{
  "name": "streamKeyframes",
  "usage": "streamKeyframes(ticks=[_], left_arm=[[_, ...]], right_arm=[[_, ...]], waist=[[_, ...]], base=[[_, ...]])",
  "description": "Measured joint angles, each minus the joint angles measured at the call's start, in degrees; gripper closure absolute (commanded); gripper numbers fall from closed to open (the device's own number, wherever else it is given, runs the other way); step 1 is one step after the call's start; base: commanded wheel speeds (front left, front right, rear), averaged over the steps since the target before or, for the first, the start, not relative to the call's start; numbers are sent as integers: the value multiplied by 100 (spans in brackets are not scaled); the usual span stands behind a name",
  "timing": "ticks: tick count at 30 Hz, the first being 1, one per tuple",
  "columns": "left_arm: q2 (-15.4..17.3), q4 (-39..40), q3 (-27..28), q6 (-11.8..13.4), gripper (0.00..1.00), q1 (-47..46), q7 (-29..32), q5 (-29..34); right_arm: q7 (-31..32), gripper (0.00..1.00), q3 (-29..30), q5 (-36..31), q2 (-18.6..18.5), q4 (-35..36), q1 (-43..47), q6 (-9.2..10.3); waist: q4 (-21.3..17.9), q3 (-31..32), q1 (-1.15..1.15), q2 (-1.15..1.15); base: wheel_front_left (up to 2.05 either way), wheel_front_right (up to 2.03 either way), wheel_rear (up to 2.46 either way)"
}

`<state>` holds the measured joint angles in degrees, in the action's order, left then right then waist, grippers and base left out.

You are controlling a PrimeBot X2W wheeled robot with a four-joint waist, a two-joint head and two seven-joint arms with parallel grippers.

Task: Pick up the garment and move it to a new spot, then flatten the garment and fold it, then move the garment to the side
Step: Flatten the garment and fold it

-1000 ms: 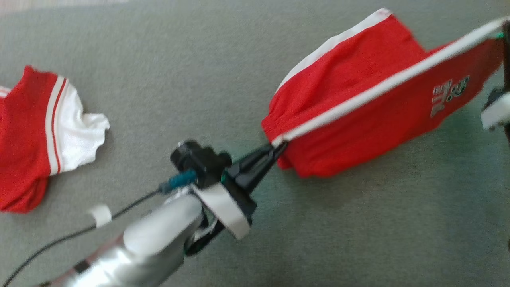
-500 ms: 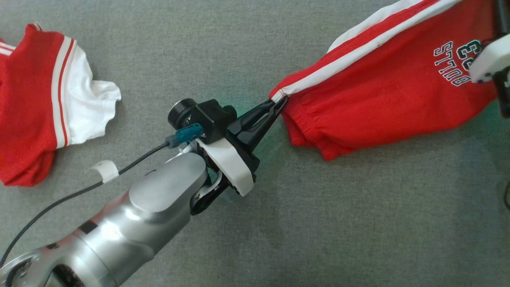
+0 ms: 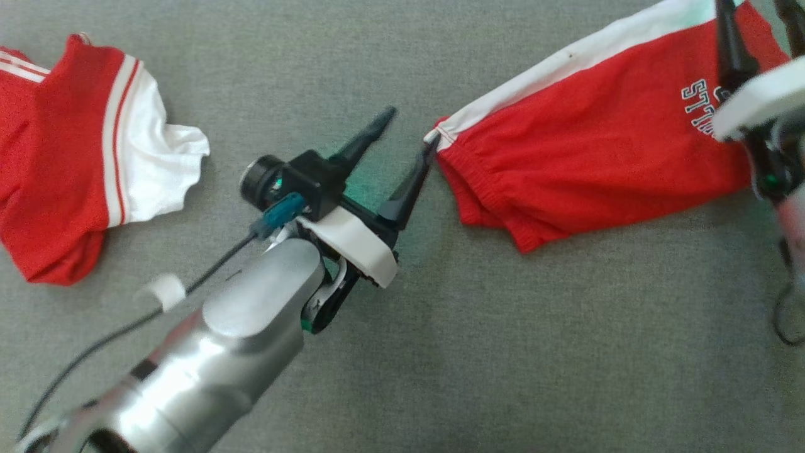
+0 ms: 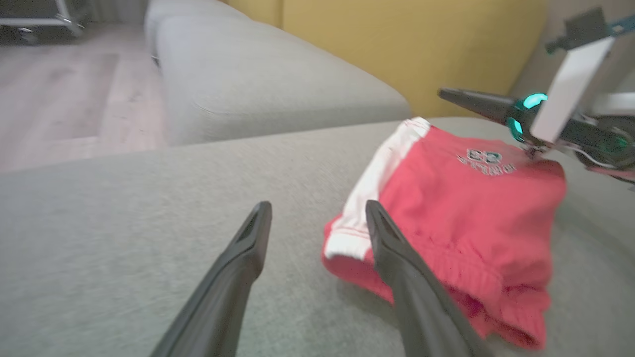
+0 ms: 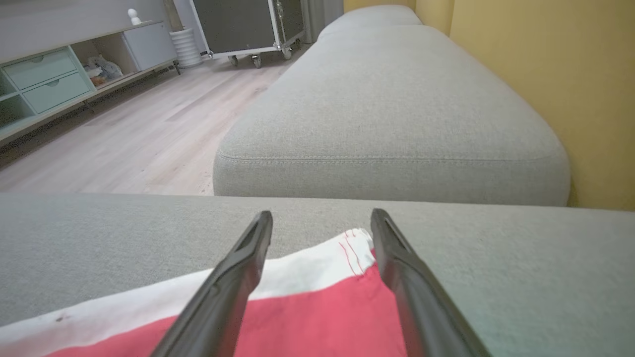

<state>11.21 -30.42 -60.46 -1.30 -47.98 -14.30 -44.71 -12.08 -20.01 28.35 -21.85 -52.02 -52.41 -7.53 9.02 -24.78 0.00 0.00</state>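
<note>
Toward one o'clock in the head view the red shorts (image 3: 585, 157) run off the top edge, and the right gripper (image 3: 755, 22), cropped there too, covers part of their printed lettering (image 3: 699, 108). At nine o'clock a red-and-white jersey (image 3: 63, 157) is cut by the left edge.

Even soft indoor light, faint teal glow on the cushion (image 3: 503, 346) by the left gripper (image 3: 412, 128), soft shadow beneath the red shorts (image 3: 597, 163) beyond it, left wrist view blurry, washed-out
</note>
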Motion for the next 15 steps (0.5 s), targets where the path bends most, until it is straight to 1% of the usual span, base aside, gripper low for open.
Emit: streamKeyframes(ticks=[3, 6, 7, 9, 12, 15], left_arm=[[-69, 465, 599, 415, 0, 410, -15, 387], [-237, 1134, 1281, 892, 0, 1084, -16, 907], [-298, 1367, 1493, 990, 0, 1322, -19, 1056], [-406, 1790, 1860, 1134, 0, 1808, -29, 1274], [-538, 2348, 2232, 1218, 0, 2441, -35, 1677], [-653, 2852, 2559, 1351, 0, 2882, -41, 2087]], right_arm=[[105, 0, -123, 433, -335, 78, 284, 0], [252, 0, -158, 739, -706, 3, 608, 0], [316, 0, -158, 842, -792, -58, 681, 0], [476, 0, -156, 1050, -890, -180, 761, 0], [832, 0, -165, 1376, -958, -353, 780, 0], [1280, 0, -221, 1692, -977, -475, 869, 0]], waist=[[58, 115, 0, 0], [153, 224, -1, 0], [193, 252, -1, 0], [281, 296, -1, 0], [429, 328, -1, 0], [579, 349, -1, 0]], base=[[0, 0, 0], [0, 0, 0], [0, 0, 0], [0, 0, 0], [0, 0, 0], [0, 0, 0]])
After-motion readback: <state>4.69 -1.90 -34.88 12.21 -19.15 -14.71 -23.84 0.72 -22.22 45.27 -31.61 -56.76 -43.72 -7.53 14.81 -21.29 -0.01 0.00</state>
